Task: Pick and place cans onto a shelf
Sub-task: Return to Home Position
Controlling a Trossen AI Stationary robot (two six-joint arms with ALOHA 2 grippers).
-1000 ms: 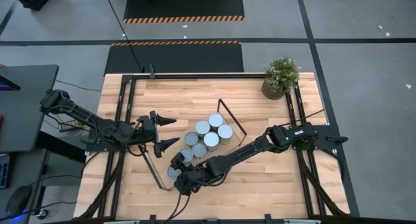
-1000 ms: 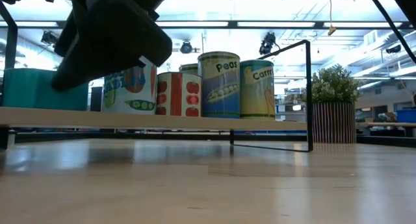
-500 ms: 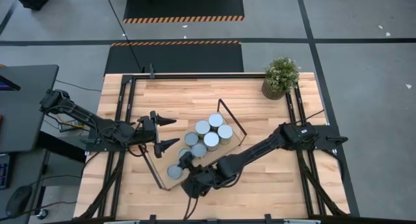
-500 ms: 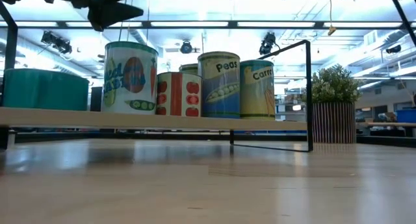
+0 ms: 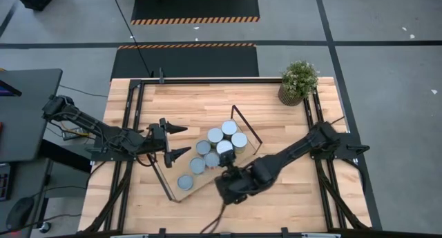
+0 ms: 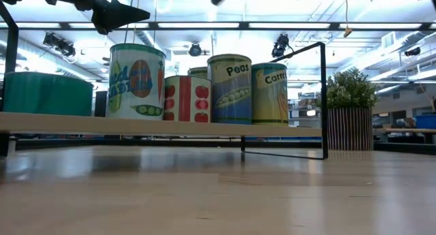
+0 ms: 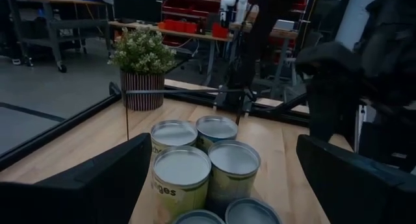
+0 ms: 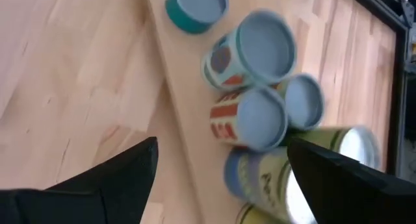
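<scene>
Cans [image 5: 221, 147], eight small metal cylinders with pale silver-grey round tops, all stand upright on the shelf [image 6: 170, 127], a long light-wood board carried on a thin black metal loop frame [image 5: 245, 127] at each short end. Most crowd together, touching, toward the end nearer the potted green plant [image 5: 298, 81]. A low teal can [image 8: 194, 6] sits a little apart toward the other end. The placing looks finished, so what remains is judged to be getting the arms clear.

The right gripper [image 8: 222, 149] hangs above the can tops, looking down on the row, its fingers spread wide and holding nothing. The left gripper [image 5: 177, 141] waits near the shelf's plant-far end, also wide and empty.

The main risk is the right arm. If it swings away before it has enough height, a spread finger or the forearm could clip a taller can. Because the cans touch, one knock would likely pass along the group and send some off the board's edge. The board itself rests only on thin loops, so a low left-arm sweep could hook a frame and shift everything.
</scene>
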